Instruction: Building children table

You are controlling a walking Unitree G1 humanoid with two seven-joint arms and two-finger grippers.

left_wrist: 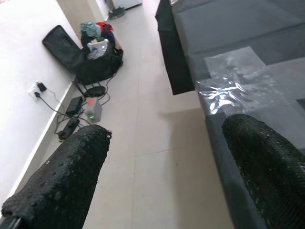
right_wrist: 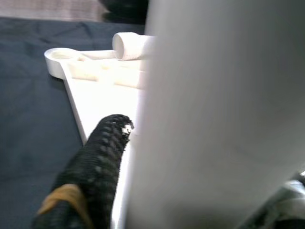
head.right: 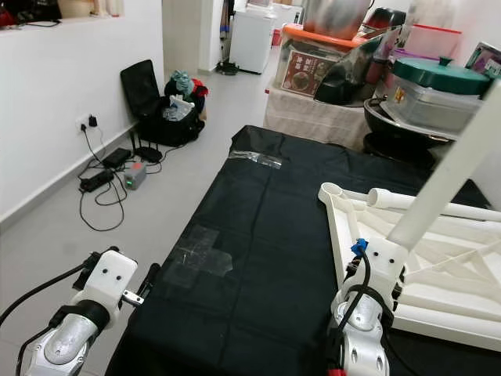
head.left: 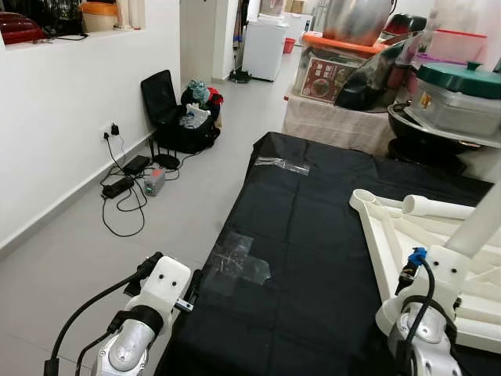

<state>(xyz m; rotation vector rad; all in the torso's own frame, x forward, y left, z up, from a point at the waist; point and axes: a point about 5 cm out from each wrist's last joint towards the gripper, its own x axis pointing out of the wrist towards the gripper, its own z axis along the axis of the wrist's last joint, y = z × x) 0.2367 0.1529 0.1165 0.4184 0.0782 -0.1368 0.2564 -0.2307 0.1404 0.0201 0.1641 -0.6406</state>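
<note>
On the black cloth (head.left: 305,235) lies the white tabletop (head.right: 438,266), upside down with its ribs showing, another loose leg (head.right: 399,200) resting across its far end. At its near edge the right gripper (right_wrist: 121,143) holds a white table leg (head.right: 446,176) that rises steeply away from it; one black finger (right_wrist: 102,152) presses against the leg's side, so the grip looks closed around it. I judge this the leg-fitting step: next the leg's end must be lined up with a corner socket (head.right: 330,189) and pushed home. Well away from the tabletop, over the floor (left_wrist: 157,157) beside the cloth, the left gripper (left_wrist: 167,167) hangs wide open, holding nothing.
</note>
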